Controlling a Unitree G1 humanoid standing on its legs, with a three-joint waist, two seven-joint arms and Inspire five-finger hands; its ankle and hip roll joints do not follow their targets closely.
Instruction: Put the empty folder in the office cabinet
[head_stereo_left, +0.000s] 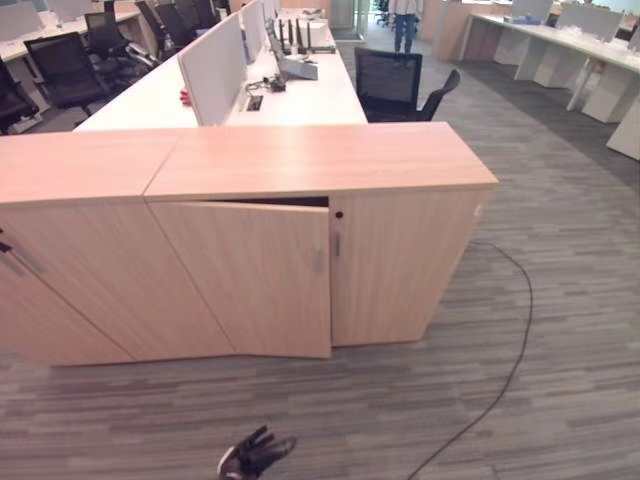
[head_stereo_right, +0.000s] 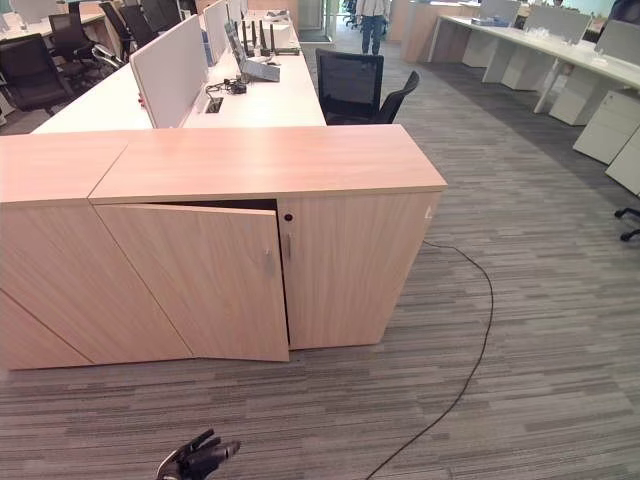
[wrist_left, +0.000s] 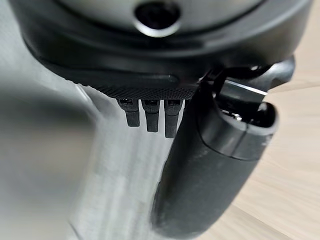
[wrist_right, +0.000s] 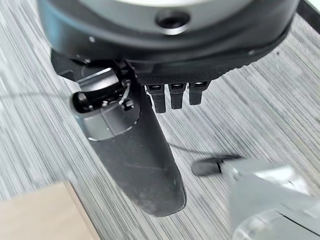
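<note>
Both hands are slack-fingered and empty: left hand (head_stereo_left: 255, 455) low over grey striped carpet (head_stereo_left: 560, 400), right hand (wrist_right: 140, 170) likewise; ahead of the left hand, the light wooden office cabinet (head_stereo_left: 320, 160) has its door (head_stereo_left: 245, 275) ajar; the folder may be inside, I cannot tell; push flat near the handle edge until flush.

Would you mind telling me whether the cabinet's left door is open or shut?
Ajar: the left door swings outward, leaving a dark gap along its top, while the right door sits flush.
</note>
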